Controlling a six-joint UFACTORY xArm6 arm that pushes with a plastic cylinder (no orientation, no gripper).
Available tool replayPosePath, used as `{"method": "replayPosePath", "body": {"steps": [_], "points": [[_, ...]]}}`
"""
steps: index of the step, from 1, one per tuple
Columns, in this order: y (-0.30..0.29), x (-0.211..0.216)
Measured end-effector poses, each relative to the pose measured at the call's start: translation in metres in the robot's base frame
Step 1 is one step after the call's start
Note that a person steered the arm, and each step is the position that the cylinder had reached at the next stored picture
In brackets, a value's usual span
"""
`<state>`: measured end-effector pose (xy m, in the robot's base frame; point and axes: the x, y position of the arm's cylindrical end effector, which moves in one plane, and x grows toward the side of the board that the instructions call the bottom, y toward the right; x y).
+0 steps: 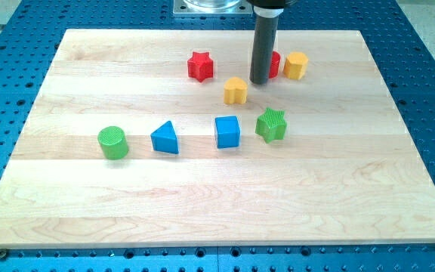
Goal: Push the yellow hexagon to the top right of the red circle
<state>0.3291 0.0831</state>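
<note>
The yellow hexagon (296,66) stands near the view's top, right of centre. The red circle (273,63) is just to its left, touching or nearly touching it, and is mostly hidden behind my rod. My tip (260,81) rests on the board at the red circle's left side, just above and to the right of the yellow heart (236,90). The hexagon sits level with the red circle, on its right.
A red star (200,66) lies left of my rod. A green star (271,125), a blue cube (227,131), a blue triangle (165,138) and a green cylinder (113,142) form a row across the middle. The wooden board (217,204) lies on a blue perforated table.
</note>
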Motion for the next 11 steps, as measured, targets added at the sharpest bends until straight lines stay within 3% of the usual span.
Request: {"method": "replayPosePath", "body": {"steps": [2,3,4,5,7,8,9,10,11], "points": [[0.013,0.013],[0.034,0.052],[0.078,0.015],[0.084,-0.058],[0.096,-0.070],[0.091,-0.120],[0.039,-0.121],[0.024,-0.092],[0.047,-0.062]]}}
